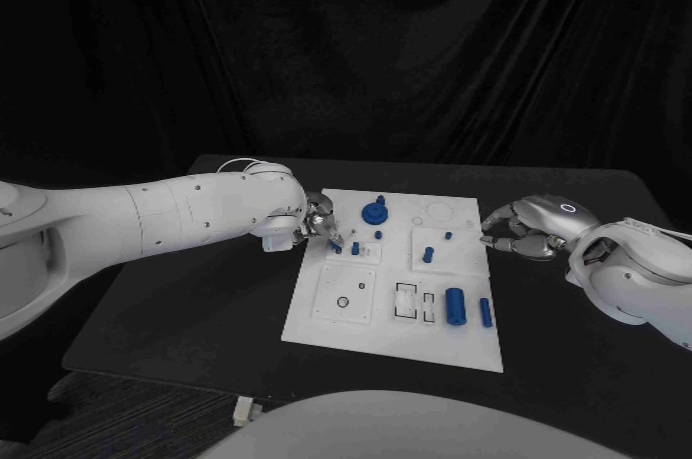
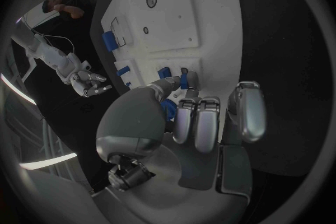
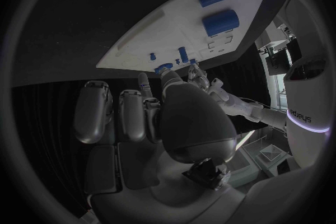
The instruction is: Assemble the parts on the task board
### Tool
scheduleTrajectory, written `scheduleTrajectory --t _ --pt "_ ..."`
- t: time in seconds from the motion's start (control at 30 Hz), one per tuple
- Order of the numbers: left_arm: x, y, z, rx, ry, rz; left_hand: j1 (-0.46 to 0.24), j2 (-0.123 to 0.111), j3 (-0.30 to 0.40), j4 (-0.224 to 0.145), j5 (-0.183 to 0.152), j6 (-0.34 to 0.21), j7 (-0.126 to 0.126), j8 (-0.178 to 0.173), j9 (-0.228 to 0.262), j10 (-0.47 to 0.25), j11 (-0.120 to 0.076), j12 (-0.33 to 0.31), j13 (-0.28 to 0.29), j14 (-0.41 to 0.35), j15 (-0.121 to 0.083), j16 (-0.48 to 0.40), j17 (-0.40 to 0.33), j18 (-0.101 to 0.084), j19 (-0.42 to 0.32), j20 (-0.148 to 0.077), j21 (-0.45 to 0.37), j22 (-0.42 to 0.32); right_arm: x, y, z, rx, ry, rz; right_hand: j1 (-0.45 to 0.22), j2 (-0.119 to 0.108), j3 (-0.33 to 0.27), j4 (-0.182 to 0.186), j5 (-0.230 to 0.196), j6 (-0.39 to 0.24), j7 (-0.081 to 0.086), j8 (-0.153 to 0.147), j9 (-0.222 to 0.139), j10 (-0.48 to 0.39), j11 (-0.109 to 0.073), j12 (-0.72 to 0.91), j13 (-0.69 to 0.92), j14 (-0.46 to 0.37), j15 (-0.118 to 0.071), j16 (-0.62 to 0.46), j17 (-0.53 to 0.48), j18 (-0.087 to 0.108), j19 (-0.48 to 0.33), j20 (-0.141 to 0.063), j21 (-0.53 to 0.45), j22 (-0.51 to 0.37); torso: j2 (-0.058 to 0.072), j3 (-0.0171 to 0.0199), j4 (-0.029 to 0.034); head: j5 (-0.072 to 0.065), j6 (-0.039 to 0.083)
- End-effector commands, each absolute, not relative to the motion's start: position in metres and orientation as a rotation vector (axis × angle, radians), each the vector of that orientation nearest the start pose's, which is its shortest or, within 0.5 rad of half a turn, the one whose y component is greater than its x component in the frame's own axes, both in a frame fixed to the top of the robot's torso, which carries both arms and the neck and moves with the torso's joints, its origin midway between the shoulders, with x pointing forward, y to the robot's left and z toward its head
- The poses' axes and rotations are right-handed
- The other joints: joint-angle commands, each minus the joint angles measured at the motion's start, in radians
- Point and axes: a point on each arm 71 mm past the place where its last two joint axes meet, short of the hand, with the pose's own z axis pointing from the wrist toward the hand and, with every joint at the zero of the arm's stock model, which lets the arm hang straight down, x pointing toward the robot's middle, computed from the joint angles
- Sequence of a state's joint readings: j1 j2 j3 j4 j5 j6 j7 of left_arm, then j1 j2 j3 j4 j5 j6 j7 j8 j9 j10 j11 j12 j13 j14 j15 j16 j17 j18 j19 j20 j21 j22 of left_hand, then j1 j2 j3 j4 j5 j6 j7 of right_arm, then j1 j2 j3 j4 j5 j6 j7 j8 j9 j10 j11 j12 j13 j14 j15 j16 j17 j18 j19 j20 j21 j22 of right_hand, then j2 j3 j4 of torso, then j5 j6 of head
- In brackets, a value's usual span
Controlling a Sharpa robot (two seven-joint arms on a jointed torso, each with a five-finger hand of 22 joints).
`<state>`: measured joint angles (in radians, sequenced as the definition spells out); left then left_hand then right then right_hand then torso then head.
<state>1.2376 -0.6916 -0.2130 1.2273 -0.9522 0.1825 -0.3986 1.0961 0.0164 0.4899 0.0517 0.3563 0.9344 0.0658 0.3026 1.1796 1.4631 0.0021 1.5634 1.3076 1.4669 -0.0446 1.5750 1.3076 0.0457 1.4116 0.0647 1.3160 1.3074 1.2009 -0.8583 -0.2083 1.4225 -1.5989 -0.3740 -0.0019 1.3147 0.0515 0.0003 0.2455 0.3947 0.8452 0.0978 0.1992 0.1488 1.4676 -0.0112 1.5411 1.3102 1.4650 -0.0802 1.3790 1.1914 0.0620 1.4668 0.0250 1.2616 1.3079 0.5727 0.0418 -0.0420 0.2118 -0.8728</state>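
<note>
**Left hand over the board's far-left pegs**

Black surface (image 1: 188, 309) carrying white rectangular task board (image 1: 346, 324). Large blue cylinder (image 1: 454, 306) lying near board's front right. Left hand (image 1: 315, 222) pinching a small blue peg (image 2: 183, 78) above board. Right hand (image 1: 522, 229) curled, holding nothing, beside board's right edge.

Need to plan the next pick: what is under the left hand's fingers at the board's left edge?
The left hand reaches over the task board's left edge, fingertips at a small upright blue peg. Another blue piece sits beside it. The fingers cover whatever lies beneath them.
</note>
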Motion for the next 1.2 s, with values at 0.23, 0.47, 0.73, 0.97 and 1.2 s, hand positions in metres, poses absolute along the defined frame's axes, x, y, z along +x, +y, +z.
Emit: scheduleTrajectory --t 0.23,0.47,0.73,0.97,1.2 --pt "0.5037 0.2256 -0.2716 -0.154 2.566 -0.357 0.016 -0.003 -0.002 -0.006 -0.031 0.013 -0.01 0.01 0.002 0.096 -0.007 -0.001 0.255 0.104 -0.004 -0.004 0.263 0.015 0.0 0.0 0.006 0.183 0.4741 -0.2332 -0.2441 -0.369 1.703 0.524 0.008 0.0 0.007 0.0 0.004 0.007 0.001 -0.004 -0.001 0.064 0.006 -0.008 0.187 0.042 0.006 -0.006 -0.001 0.007 0.014 0.008 -0.005 0.17 -0.001 0.0 -0.0001 0.001 0.0" --pt "0.5039 0.2271 -0.2728 -0.122 2.629 -0.309 0.02 -0.011 -0.01 -0.007 -0.039 0.026 -0.015 0.024 0.008 0.096 -0.01 -0.001 0.256 0.104 -0.006 -0.004 0.263 0.016 0.0 -0.002 0.005 0.182 0.4741 -0.2332 -0.2445 -0.37 1.705 0.524 0.009 0.001 0.007 0.0 0.005 0.007 0.001 -0.004 -0.001 0.064 0.006 -0.008 0.186 0.042 0.006 -0.007 -0.002 0.006 0.014 0.009 -0.005 0.17 0.0 0.0002 -0.0002 0.0 0.0" --pt "0.5059 0.2263 -0.2727 -0.124 2.63 -0.296 0.023 -0.018 -0.01 -0.012 -0.034 0.024 -0.017 0.026 0.009 0.097 -0.012 -0.001 0.256 0.104 -0.007 -0.004 0.263 0.016 -0.001 -0.002 0.004 0.182 0.4738 -0.2326 -0.245 -0.371 1.707 0.526 0.009 0.001 0.007 0.0 0.005 0.007 0.001 -0.004 -0.001 0.064 0.006 -0.008 0.186 0.042 0.006 -0.007 -0.002 0.006 0.014 0.009 -0.005 0.17 0.0 0.0003 -0.0004 0.001 0.0" --pt "0.5089 0.2251 -0.272 -0.141 2.603 -0.303 0.023 -0.015 -0.009 -0.01 -0.034 0.021 -0.016 0.025 0.009 0.097 -0.012 0.0 0.256 0.104 -0.007 -0.004 0.263 0.016 0.0 -0.003 0.006 0.182 0.4739 -0.2326 -0.2454 -0.372 1.709 0.526 0.01 0.001 0.008 -0.001 0.005 0.007 0.001 -0.004 -0.002 0.064 0.006 -0.008 0.185 0.042 0.006 -0.007 -0.002 0.007 0.014 0.009 -0.006 0.17 0.0 0.0002 0.0002 0.004 0.0" --pt "0.5113 0.2235 -0.2703 -0.163 2.558 -0.33 0.022 -0.012 -0.008 -0.005 -0.033 0.011 -0.014 0.021 0.007 0.095 -0.011 -0.001 0.255 0.104 -0.007 -0.004 0.263 0.016 0.0 -0.003 0.005 0.182 0.4739 -0.2326 -0.2455 -0.372 1.71 0.525 0.01 0.001 0.008 -0.001 0.005 0.007 0.001 -0.004 -0.002 0.064 0.006 -0.008 0.185 0.042 0.006 -0.007 -0.002 0.007 0.014 0.009 -0.006 0.17 0.0 0.0 0.0002 0.004 0.0"
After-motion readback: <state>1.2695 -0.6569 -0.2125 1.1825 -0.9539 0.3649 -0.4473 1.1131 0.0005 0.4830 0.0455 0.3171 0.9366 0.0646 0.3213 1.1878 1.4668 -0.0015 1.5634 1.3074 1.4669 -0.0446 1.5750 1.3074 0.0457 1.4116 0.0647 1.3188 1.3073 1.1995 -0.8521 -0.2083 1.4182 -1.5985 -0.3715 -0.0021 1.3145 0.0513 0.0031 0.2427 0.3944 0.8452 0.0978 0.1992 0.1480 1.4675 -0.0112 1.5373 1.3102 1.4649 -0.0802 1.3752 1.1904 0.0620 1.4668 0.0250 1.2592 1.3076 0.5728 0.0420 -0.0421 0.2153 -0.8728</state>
